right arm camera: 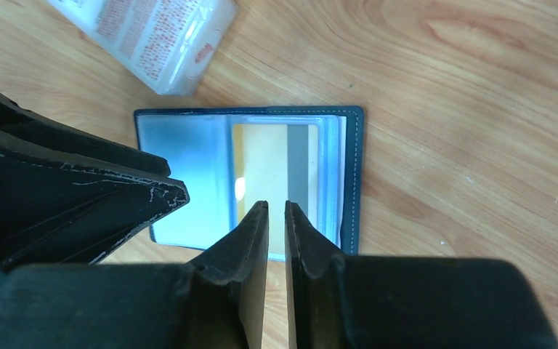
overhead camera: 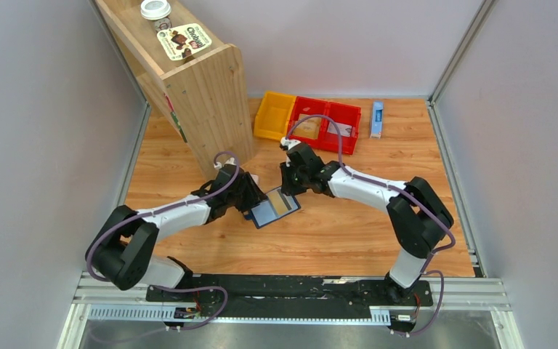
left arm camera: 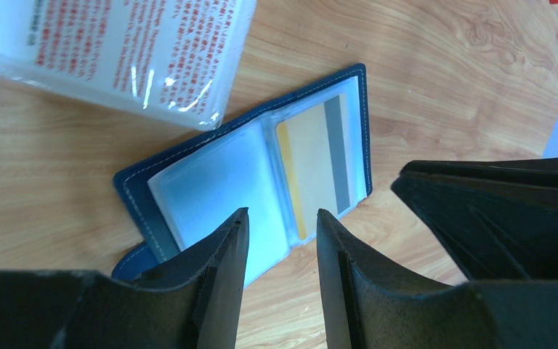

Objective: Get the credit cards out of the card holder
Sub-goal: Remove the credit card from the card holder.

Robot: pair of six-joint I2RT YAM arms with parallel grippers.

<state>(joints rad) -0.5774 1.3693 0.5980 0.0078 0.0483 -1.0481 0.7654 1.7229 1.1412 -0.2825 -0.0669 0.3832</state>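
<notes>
Top external view: the wallet (overhead camera: 265, 214) lies open on the table (overhead camera: 349, 240) at frame centre, between both claws. The left claw (left arm camera: 282, 214) is released, fingers spread over the clear sleeves (left arm camera: 211, 182). The right claw (right arm camera: 276, 205) is nearly clenched at the lower edge of the yellow card (right arm camera: 261, 167) — whether it grasps the card, I cannot tell.

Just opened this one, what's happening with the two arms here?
The card holder lies open with a tan credit card showing inside. The left gripper is open above its other half. The right gripper, fingers nearly together, is at the card's near edge; whether it has pinched the card is unclear.
</notes>
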